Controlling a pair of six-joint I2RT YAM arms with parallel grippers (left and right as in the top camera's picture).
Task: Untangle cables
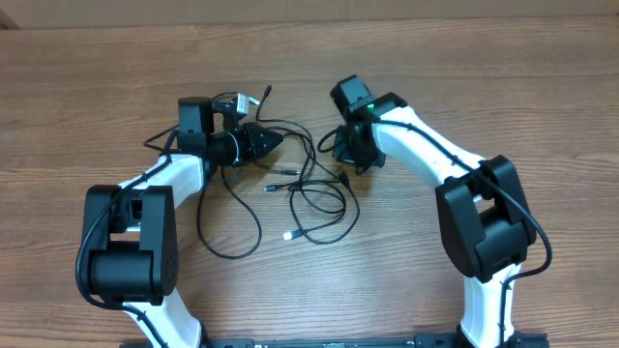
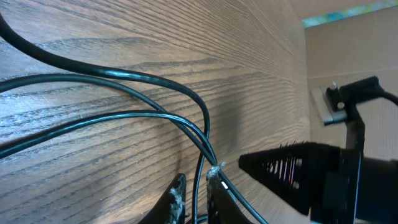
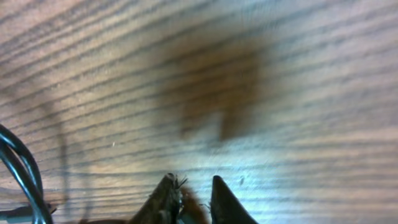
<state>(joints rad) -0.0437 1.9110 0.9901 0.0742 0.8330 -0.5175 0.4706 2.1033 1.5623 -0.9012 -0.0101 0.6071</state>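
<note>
Wood-grain worktop [image 1: 503, 87] carries everything here. At the left, the left gripper [image 1: 276, 141] lies low and points right into the heap. In its wrist view its fingers [image 2: 214, 190] are drawn nearly together on one thin strand that runs straight down between them, so it looks to be pinching the cables [image 2: 155, 81]. The cables [image 1: 311, 184] lie in loose overlapping loops between the two arms, with one wide loop trailing toward the left arm's base. At the right, the right gripper [image 1: 340, 150] sits just beside the right side of the heap. Its own blurred view shows the tips close together over bare wood, with the strands [image 3: 18, 165] off at the left edge; I cannot tell whether it holds anything. The main risk, as I judge it, is a pull by the left arm with nothing anchoring the rest: the whole heap would slide, or the crossed loops would cinch into a tighter knot. A plug tip could also catch in a loop. The heap has no single heading. Its broadest stretch runs left to right, one end sticks out toward the far edge, and a silvery tip [image 1: 287, 235] points left.
</note>
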